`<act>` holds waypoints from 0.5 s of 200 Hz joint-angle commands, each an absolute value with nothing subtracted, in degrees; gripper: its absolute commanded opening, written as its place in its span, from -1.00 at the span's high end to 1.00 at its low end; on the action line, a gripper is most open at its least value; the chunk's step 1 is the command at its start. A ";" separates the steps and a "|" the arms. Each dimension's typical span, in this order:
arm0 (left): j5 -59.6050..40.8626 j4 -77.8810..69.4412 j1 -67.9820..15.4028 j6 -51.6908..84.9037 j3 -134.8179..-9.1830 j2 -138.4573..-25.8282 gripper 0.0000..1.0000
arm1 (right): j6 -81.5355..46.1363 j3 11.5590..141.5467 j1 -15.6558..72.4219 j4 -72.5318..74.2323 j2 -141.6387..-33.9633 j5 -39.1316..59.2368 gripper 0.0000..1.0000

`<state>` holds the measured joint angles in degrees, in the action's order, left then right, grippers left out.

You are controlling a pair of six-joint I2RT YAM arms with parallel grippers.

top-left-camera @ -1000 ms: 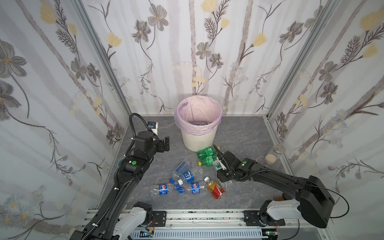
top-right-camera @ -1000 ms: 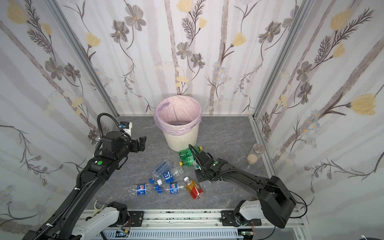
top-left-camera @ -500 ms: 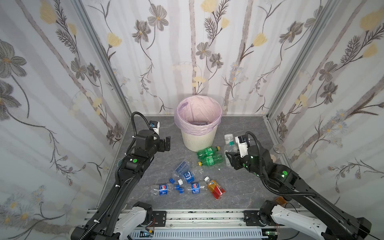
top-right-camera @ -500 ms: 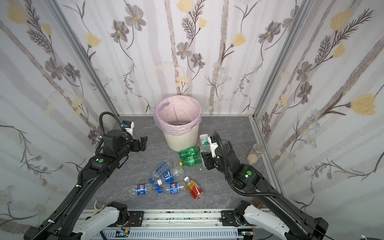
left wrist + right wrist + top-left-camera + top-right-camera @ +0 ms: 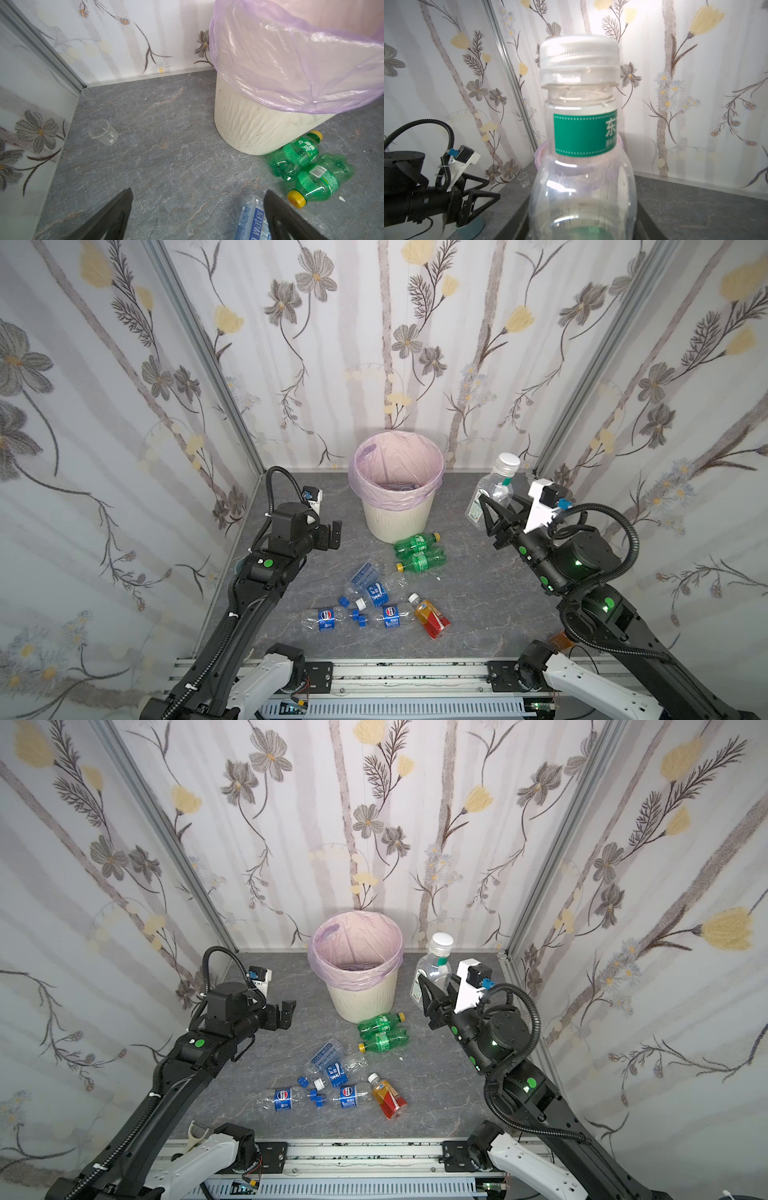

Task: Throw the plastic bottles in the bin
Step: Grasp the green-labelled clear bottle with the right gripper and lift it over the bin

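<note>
The bin point(image 5: 395, 522) point(image 5: 361, 1002) point(image 5: 259, 128) is a cream ribbed bucket with a pink liner and stands at the back middle. My right gripper point(image 5: 498, 506) point(image 5: 435, 986) is raised to the right of it, shut on a clear bottle point(image 5: 496, 485) point(image 5: 434, 965) point(image 5: 581, 135) with a white cap and green label. My left gripper point(image 5: 330, 535) point(image 5: 286, 1013) point(image 5: 198, 191) hangs open and empty left of the bin. On the floor lie two green bottles point(image 5: 415, 542) point(image 5: 297, 153), several clear blue-labelled bottles point(image 5: 376, 593) point(image 5: 282, 1099) and an orange-red bottle point(image 5: 430, 616) point(image 5: 388, 1098).
A small clear beaker point(image 5: 103, 132) point(image 5: 523, 180) stands near the back left corner. A grey-blue cup point(image 5: 471, 226) sits under the left arm. Blue caps point(image 5: 344, 600) sit on some of the bottles. Flowered walls close in the left, back and right sides.
My right gripper has risen from the floor beside the green bottles, carrying the clear bottle up and back to the bin's right. The left arm has barely moved.
</note>
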<state>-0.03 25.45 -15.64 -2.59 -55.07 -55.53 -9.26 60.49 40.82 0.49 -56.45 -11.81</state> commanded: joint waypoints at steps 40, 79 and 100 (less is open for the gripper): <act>-1.60 30.31 -15.64 -1.85 -55.91 -53.51 -1.00 | -9.27 110.96 35.75 -21.76 -102.93 5.42 -0.65; -3.97 34.20 -15.68 -3.54 -57.68 -53.80 -1.00 | -10.14 105.14 36.57 -19.54 -103.01 3.11 -0.88; -5.66 35.45 -15.64 -4.81 -58.74 -55.58 -1.00 | -10.60 96.06 36.06 -13.45 -97.13 3.09 -0.90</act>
